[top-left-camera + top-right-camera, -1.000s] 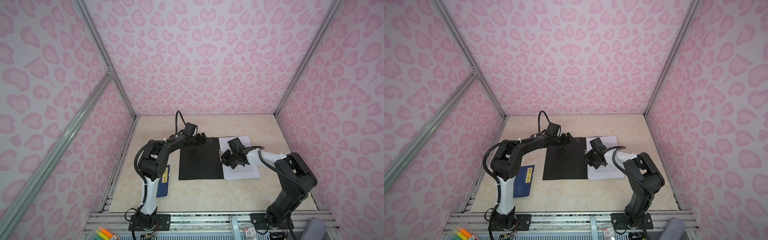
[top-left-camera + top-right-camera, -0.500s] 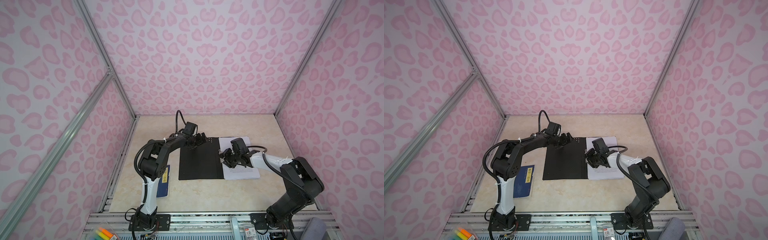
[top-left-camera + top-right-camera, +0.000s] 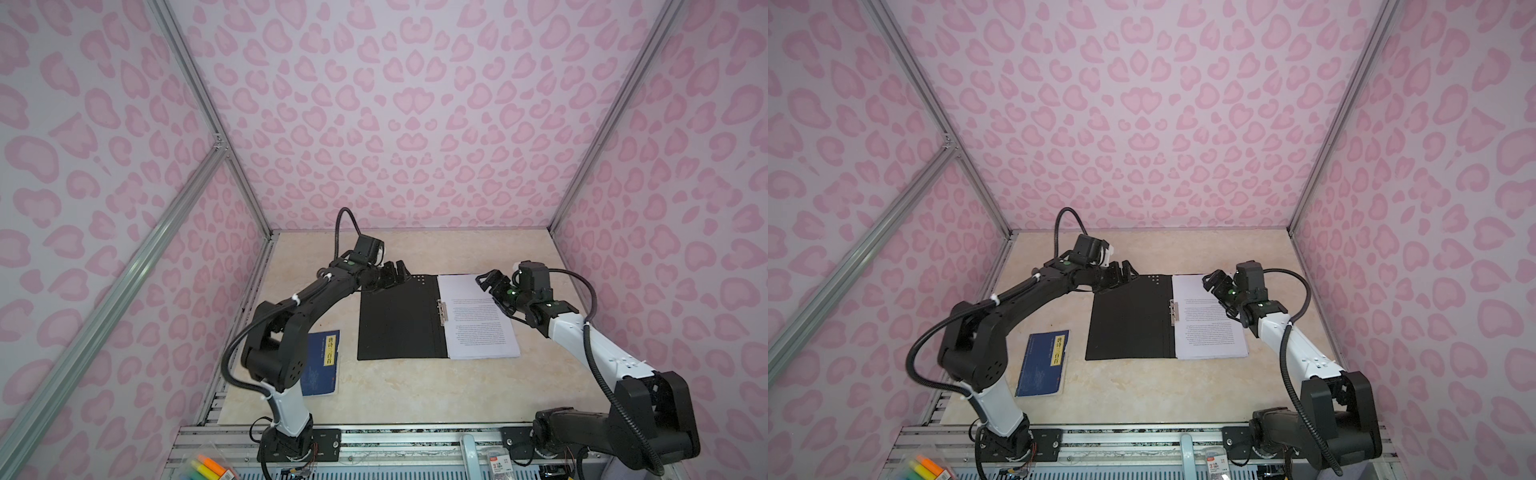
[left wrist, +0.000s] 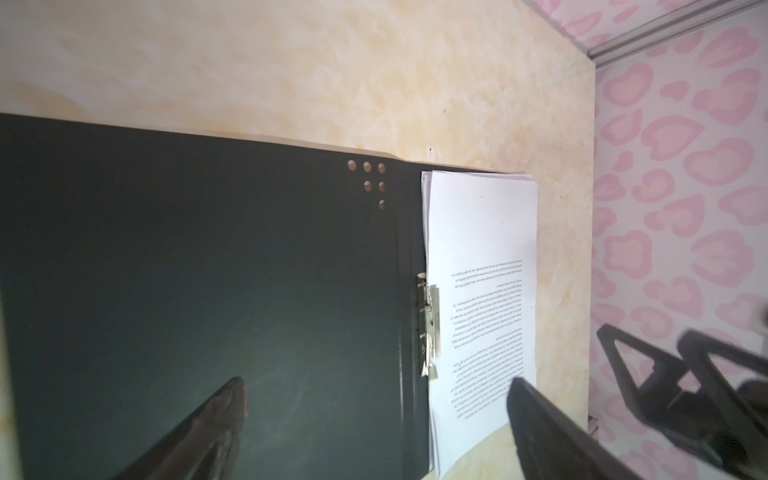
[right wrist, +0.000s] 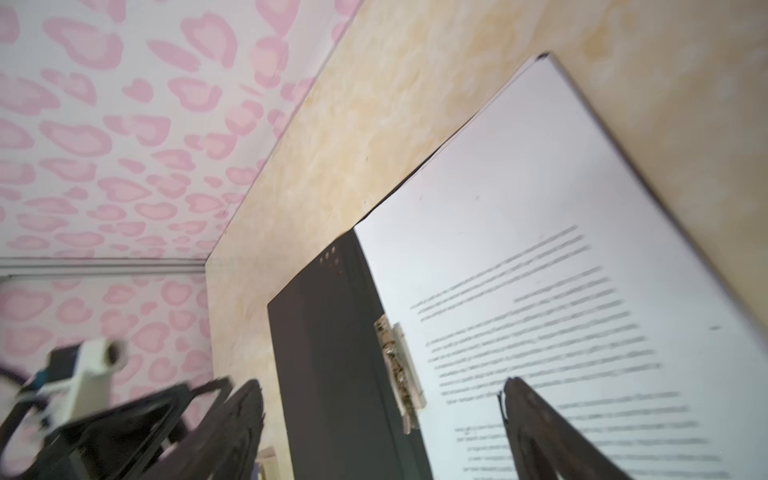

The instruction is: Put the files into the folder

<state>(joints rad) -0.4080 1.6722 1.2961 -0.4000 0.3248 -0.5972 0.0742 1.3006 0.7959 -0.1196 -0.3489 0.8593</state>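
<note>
Your left gripper (image 3: pixel 395 271) at the far edge of the folder (image 3: pixel 399 322) and your right gripper (image 3: pixel 488 283) by the far right corner of the files (image 3: pixel 482 332), stacked on its right half, both gape empty, and the clip at the spine holds the files by their left edge.

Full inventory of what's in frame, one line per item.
folder: 1, black inside, lying open mid-table
papers: 1 stack, white with black print, on the folder's right half
clip: 1, silver, at the folder's spine
book: 1, dark blue with yellow label, table's near left, by the left arm's base
markers: several, orange, yellow and green, below the table's front edge, left
table: 1, beige marbled
left gripper: 1, black, open, at the folder's far left corner
right gripper: 1, black, open, over the papers' far edge
</note>
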